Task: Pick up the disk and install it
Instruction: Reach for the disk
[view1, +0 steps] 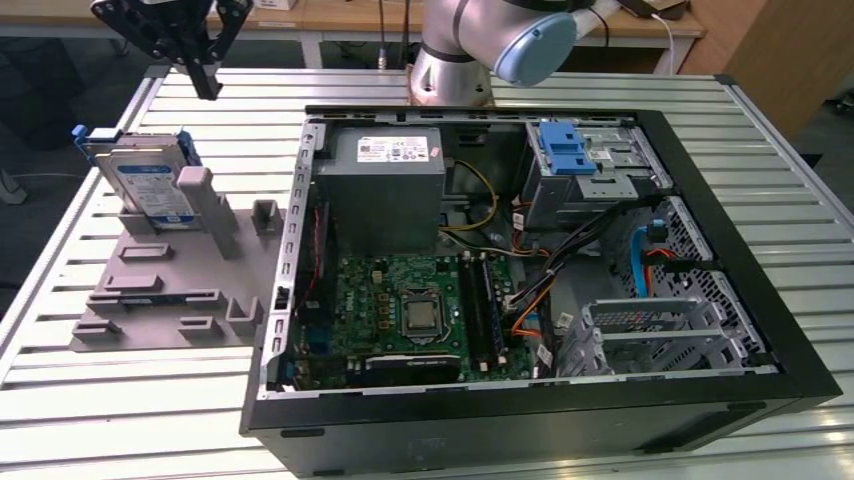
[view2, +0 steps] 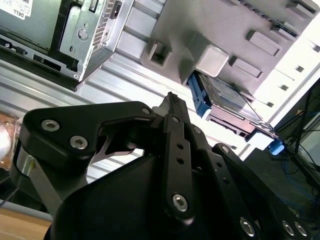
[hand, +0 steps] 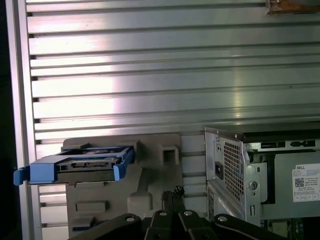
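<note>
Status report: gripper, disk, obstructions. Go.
Empty gripper shut, hanging apart from disk. That disk upright in grey holder, untouched. Nothing between them.

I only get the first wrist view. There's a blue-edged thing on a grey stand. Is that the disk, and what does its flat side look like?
Observer: Yes, that's the disk. In the exterior view it stands on edge in the grey stand, and its silver face has a white-and-blue label.
Operator: Has the claw got it?
Observer: No. The exterior view shows the claw shut and empty, up in the air beyond the disk's top edge and not touching it.
Operator: What's inside the computer?
Observer: The case lies open. Inside, at the exterior view's right, a metal cage with a blue latch sits in a far corner.
</note>
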